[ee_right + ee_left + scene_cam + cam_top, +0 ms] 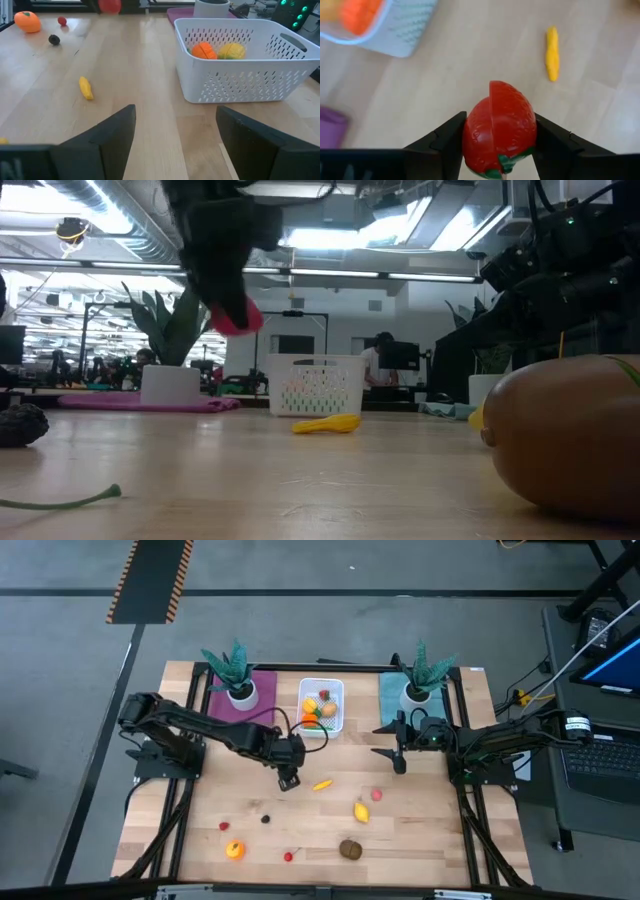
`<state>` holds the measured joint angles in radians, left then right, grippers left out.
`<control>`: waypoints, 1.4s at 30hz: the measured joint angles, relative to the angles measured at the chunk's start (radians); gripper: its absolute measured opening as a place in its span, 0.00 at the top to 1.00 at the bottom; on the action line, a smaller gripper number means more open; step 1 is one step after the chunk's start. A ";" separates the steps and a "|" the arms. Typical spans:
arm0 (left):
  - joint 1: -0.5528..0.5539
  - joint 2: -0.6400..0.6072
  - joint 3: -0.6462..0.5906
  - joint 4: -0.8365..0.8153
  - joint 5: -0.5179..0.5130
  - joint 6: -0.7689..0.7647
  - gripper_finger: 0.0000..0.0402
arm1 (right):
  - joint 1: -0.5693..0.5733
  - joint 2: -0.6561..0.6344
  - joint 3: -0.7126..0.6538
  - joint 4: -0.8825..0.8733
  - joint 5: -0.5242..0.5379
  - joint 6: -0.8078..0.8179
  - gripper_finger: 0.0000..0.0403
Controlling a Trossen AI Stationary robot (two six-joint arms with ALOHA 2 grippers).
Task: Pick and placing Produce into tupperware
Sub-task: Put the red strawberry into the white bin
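**A:** High view first: where are you over the table [200, 840]?

**B:** My left gripper [288, 780] hangs a little left of the table's middle, at about seven o'clock from the tupperware [322, 705]. My right gripper [398, 744] waits near four o'clock from that tub, just below the teal mat [392, 698].

**A:** What do your jaws hold?

**B:** On the left, my two dark fingers [451, 140] pinch a red strawberry [499, 131] from both sides, its green leaf end toward my wrist. In the low view it hangs clear of the wood, lifted above the table. On the right, my fingers [107, 132] stand spread with nothing between them, facing the tub's slotted wall.

**A:** And the tub?

**B:** It sits at twelve o'clock on the table, between the purple mat [262, 700] and the teal one, each mat bearing a spiky plant [232, 668] in a white pot. Inside lie an orange piece [203, 50] and a yellowish piece [231, 50], side by side.

**A:** The rest of the produce?

**B:** Loose on the wood. A banana [322, 784] lies just beside my left gripper, at three o'clock from it. A lemon [361, 811] and a small red piece [377, 794] sit right of the middle. Along the six o'clock edge lie an orange [234, 850], a brown kiwi [350, 849] and a small red cherry [289, 856]; a dark berry [266, 819] and another red bit [224, 826] sit above the orange.
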<state>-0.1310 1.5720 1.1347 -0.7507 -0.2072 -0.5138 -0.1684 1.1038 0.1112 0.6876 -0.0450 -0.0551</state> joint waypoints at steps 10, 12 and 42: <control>0.003 -0.108 -0.089 -0.031 -0.065 0.028 0.55 | 0.000 0.000 0.000 -0.004 0.000 0.008 0.31; 0.003 -0.125 -0.150 0.019 -0.064 0.020 0.55 | 0.000 0.000 0.000 -0.004 0.000 0.010 0.31; 0.044 -0.313 -0.753 1.430 0.092 0.356 0.57 | 0.001 0.000 0.001 0.057 -0.001 0.048 0.31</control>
<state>-0.0874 1.2594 0.3821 0.6796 -0.1149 -0.1574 -0.1677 1.1038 0.1120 0.7448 -0.0456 -0.0074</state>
